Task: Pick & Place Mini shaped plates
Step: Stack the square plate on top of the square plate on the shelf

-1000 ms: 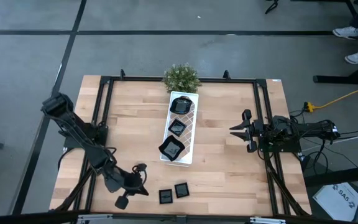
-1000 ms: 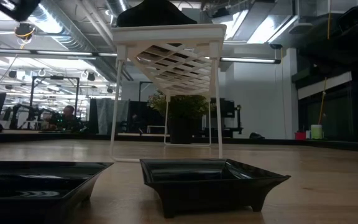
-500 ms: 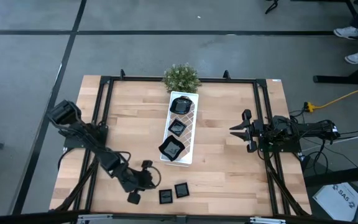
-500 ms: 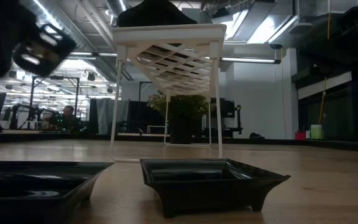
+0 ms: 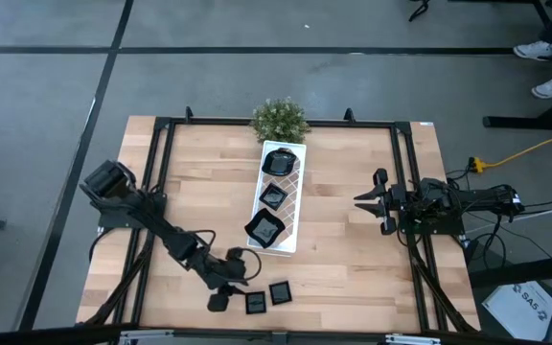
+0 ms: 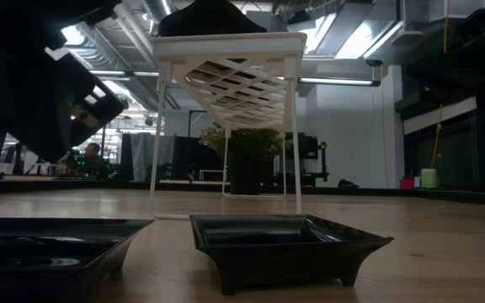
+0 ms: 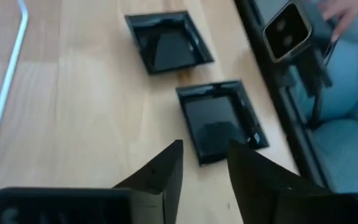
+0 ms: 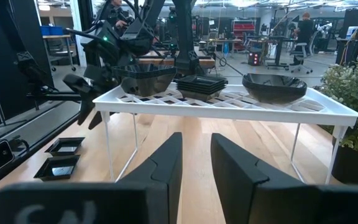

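Two square black mini plates lie flat on the wood near the table's front edge, one [image 5: 255,302] left of the other [image 5: 280,292]; the low view shows them close up [image 6: 53,252] [image 6: 289,244]. My left gripper [image 5: 245,282] hovers open just left of and above them, tilted down. In the left wrist view its tips [image 7: 204,155] stand short of the nearer plate [image 7: 219,121], with the other plate [image 7: 168,48] beyond. Two black bowls and a stack of small square black plates [image 5: 279,161] [image 5: 274,196] [image 5: 264,228] sit on the white lattice tray [image 5: 293,187]. My right gripper [image 5: 372,201] waits open at the table's right.
A small green plant [image 5: 279,120] stands at the far edge behind the tray, which is raised on thin white legs [image 6: 158,135]. A black frame rail and a small camera [image 7: 286,31] run along the front edge, with a person's legs [image 7: 347,93] beyond it.
My left gripper has swung from the front left of the table toward the right and come down, ending close beside the two plates near the front edge. In the low view the arm has dropped into sight at upper left. The plates have not moved.
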